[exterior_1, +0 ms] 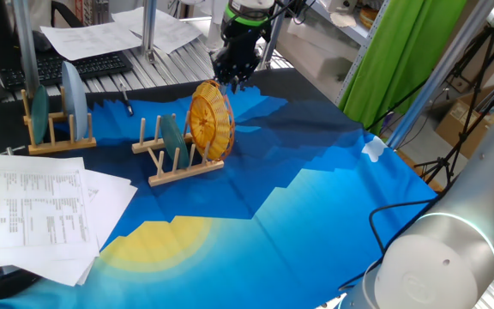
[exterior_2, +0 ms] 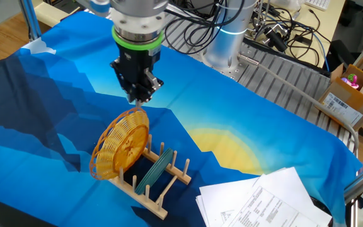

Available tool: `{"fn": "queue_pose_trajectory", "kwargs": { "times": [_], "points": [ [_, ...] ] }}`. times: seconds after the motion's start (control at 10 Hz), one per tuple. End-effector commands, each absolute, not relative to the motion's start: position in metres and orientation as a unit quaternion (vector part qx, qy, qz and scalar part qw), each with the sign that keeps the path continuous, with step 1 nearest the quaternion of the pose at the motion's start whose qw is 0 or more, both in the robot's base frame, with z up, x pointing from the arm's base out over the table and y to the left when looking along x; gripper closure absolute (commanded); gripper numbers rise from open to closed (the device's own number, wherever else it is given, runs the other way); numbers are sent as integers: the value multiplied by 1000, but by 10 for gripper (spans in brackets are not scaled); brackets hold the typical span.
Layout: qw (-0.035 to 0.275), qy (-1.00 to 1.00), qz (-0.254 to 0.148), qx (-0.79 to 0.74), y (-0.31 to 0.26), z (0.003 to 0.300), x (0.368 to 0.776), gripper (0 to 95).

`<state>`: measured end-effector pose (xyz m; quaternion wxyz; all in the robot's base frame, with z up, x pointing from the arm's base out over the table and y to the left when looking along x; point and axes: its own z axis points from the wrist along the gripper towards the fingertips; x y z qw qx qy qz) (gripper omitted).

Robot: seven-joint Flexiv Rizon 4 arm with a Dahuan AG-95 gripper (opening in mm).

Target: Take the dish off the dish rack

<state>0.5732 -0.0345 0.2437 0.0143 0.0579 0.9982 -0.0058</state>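
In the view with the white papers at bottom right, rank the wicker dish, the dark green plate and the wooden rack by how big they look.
1. Wicker dish, largest.
2. Wooden rack, similar length, so this order is unsure.
3. Dark green plate, seen edge-on, smallest.

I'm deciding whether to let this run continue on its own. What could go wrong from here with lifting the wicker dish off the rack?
The end effector sits right at the wicker dish's top rim; a thin-edge pinch could slip. The dish leans in the end slot of the light rack, so lifting might drag the rack. The green plate stands one slot over and could get knocked.
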Motion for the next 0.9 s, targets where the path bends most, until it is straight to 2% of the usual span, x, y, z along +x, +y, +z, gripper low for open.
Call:
{"fn": "queue_pose_trajectory", "kwargs": {
  "times": [0.1, 0.9],
  "points": [
    [18, 999, -6, 51, -41, 237, 577, 570],
    [19, 998, 2, 57, -49, 216, 619, 570]
  ]
}}
